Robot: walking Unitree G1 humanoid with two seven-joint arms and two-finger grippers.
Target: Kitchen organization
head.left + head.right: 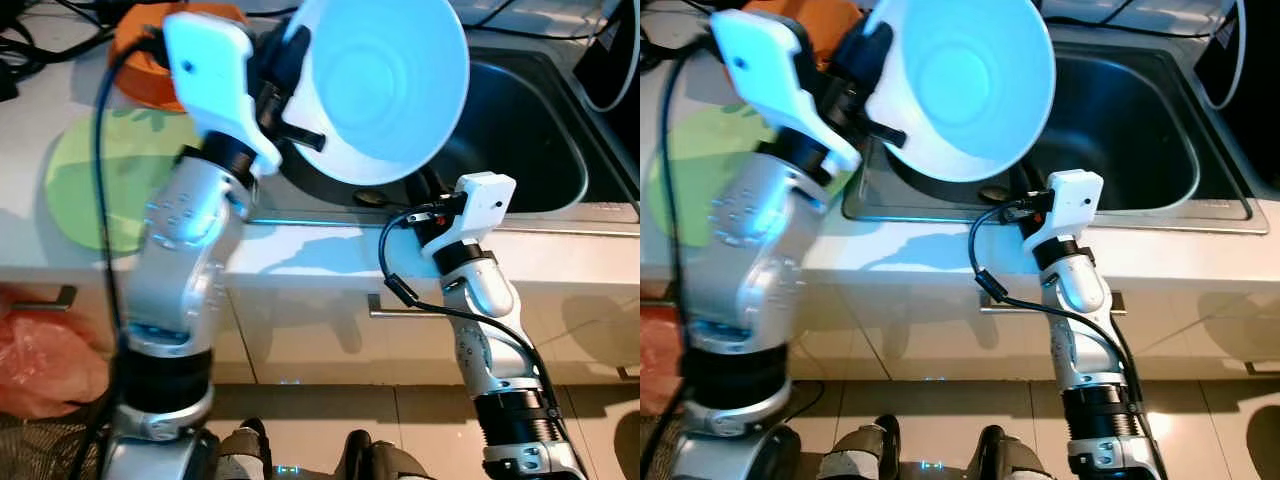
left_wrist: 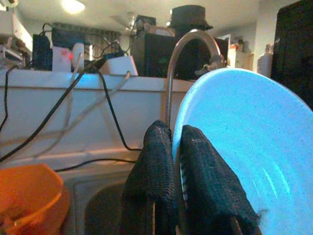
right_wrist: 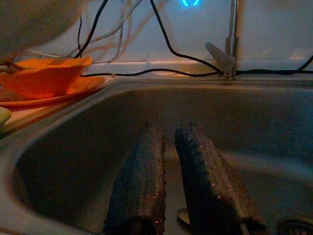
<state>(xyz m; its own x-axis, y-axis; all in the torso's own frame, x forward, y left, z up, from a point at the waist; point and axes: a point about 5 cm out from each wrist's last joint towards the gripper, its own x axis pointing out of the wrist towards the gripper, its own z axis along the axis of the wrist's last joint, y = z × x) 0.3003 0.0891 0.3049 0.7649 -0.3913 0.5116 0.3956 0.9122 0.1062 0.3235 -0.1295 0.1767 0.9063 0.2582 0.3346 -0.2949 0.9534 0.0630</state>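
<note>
My left gripper (image 1: 292,58) is shut on the rim of a white bowl (image 1: 385,85), one finger inside and one outside. It holds the bowl tilted, its opening facing me, above the left part of the steel sink (image 1: 535,140). In the left wrist view the fingers (image 2: 156,161) clamp the bowl (image 2: 244,147) edge in front of the faucet (image 2: 183,44). My right gripper (image 3: 171,129) reaches over the sink's front rim into the basin, fingers close together with nothing between them. Its white wrist (image 1: 480,205) sits at the counter edge.
An orange bowl on an orange plate (image 1: 148,70) stands left of the sink, with a green round plate (image 1: 100,180) in front of it. Cables run along the back wall. A red plastic bag (image 1: 40,360) lies by the cabinet at lower left.
</note>
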